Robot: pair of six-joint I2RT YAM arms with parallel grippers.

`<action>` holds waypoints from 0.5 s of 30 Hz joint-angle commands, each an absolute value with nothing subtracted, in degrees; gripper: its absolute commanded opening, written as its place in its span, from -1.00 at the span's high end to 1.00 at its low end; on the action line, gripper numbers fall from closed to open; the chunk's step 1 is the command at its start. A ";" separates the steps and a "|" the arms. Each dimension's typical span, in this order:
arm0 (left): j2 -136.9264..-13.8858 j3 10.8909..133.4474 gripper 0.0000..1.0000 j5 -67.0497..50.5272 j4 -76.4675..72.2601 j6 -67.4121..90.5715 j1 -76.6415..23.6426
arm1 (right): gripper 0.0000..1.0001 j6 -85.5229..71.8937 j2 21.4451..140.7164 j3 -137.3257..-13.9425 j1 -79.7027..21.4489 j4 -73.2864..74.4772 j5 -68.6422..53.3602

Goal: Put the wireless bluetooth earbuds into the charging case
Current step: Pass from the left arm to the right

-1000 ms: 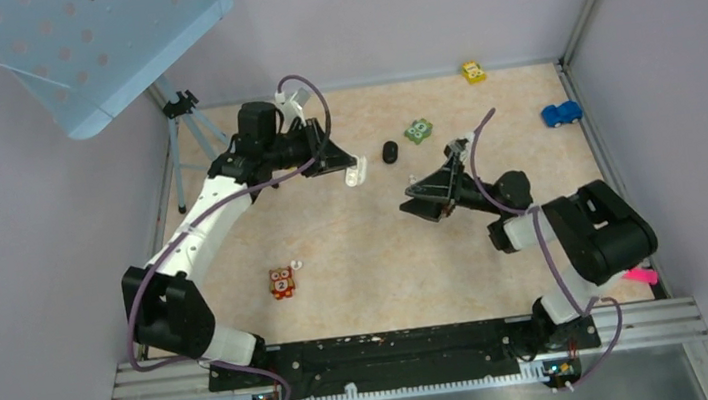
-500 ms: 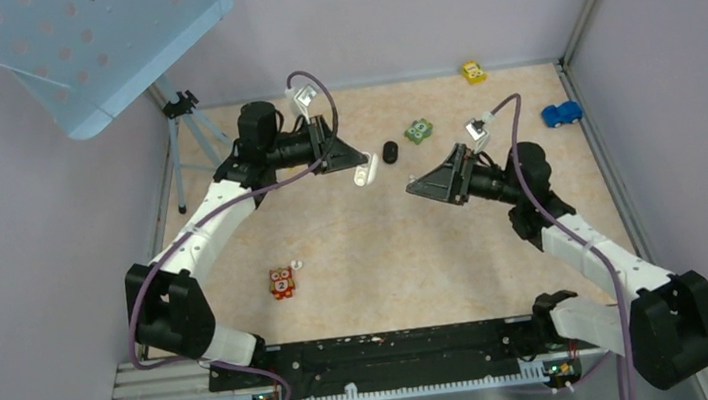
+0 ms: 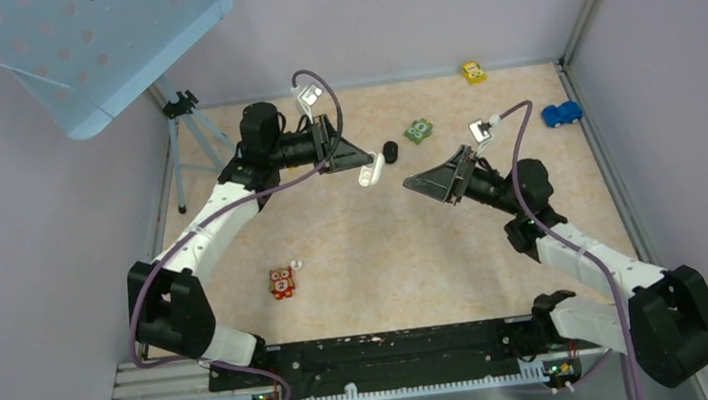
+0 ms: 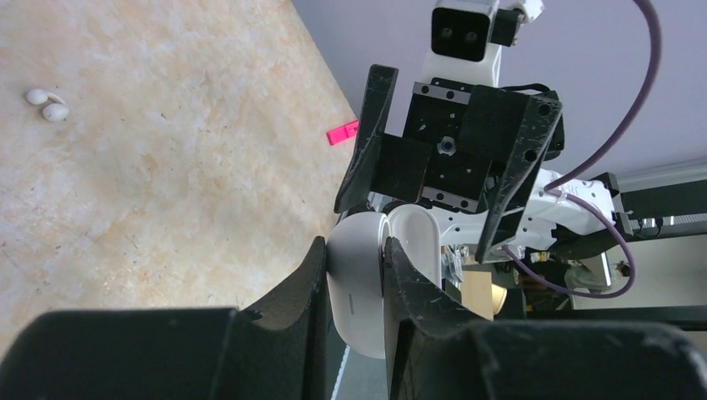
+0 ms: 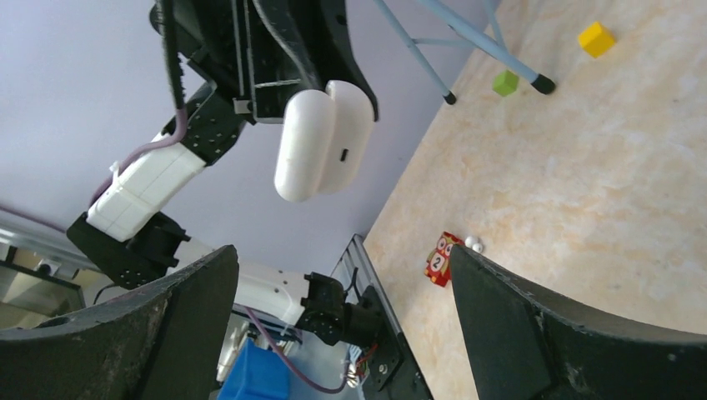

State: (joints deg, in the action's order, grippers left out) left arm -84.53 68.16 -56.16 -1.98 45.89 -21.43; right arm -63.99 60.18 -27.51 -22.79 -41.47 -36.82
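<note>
- the charging case (image 3: pixel 370 170) hangs in the air above the table (image 3: pixel 387 257), with the left gripper (image 4: pixel 354 275) clenched on it; its free end sticks out past the fingertips.
- the right gripper (image 3: pixel 421 184) faces it from just beside, jaws spread wide and grasping nothing; the case lies straight ahead of them.
- in the right wrist view the case's long axis runs up and down, across the line on which those jaws close, so i judge they would meet its narrow width.
- the case shows two rounded white halves side by side; whether the lid is open, or any bud sits inside, i cannot tell.
- the white earbuds (image 3: pixel 296 264) lie loose on the table touching each other, just beside the owl toy (image 3: pixel 281 283), well apart from both grippers and on the left arm's side.
- a dark oval thing (image 3: pixel 390 152) lies just beyond the case; what it is i cannot tell.
</note>
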 commanded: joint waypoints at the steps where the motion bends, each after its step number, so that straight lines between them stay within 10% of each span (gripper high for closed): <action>1: -83.60 67.57 0.50 -57.66 -6.42 46.99 -21.58 | -0.85 -64.48 63.77 -33.65 -25.42 -47.69 -33.38; 15: -82.97 66.64 0.48 -58.36 -7.02 47.28 -21.66 | -0.53 -63.87 71.40 -39.18 -30.42 -49.43 -30.38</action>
